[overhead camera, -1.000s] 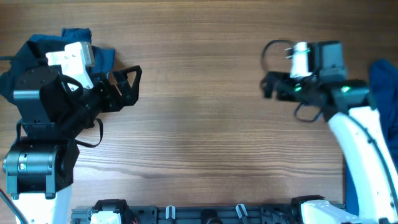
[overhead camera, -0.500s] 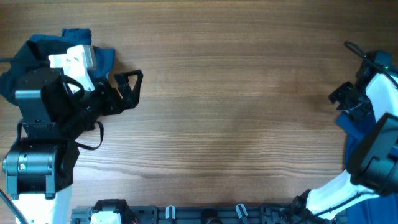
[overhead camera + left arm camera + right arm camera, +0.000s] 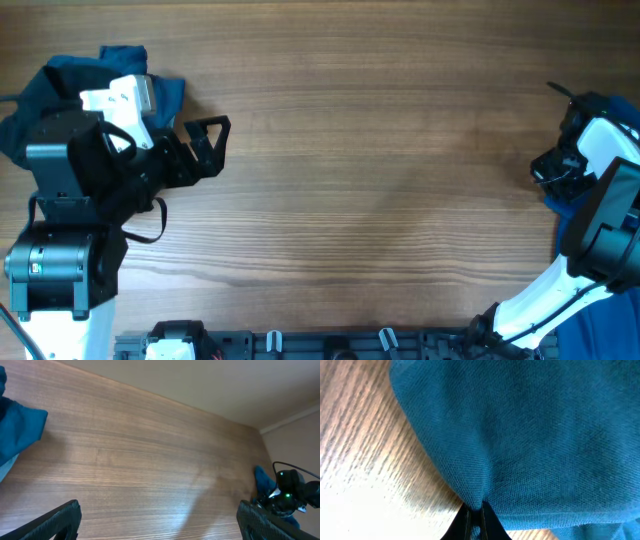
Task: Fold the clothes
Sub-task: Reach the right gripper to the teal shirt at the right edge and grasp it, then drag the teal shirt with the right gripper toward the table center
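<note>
A blue garment (image 3: 530,435) fills the right wrist view, lying at the table's right edge (image 3: 565,212). My right gripper (image 3: 475,510) is shut on a pinched fold of its edge, the cloth puckered between the black fingers. In the overhead view that gripper (image 3: 550,172) is at the far right. More blue clothes (image 3: 60,80) sit in a heap at the far left, partly hidden under my left arm, their corner showing in the left wrist view (image 3: 17,430). My left gripper (image 3: 208,140) hangs open just right of that heap, nothing between its fingers (image 3: 60,520).
The wooden table (image 3: 370,190) stretches between the two arms. A dark rail with clips (image 3: 330,345) runs along the front edge. The right arm's white link (image 3: 545,300) curves up from the front right corner.
The right arm swung from mid-right of the table out to the right edge, and its gripper went from open to shut on the blue garment. The left arm stayed put.
</note>
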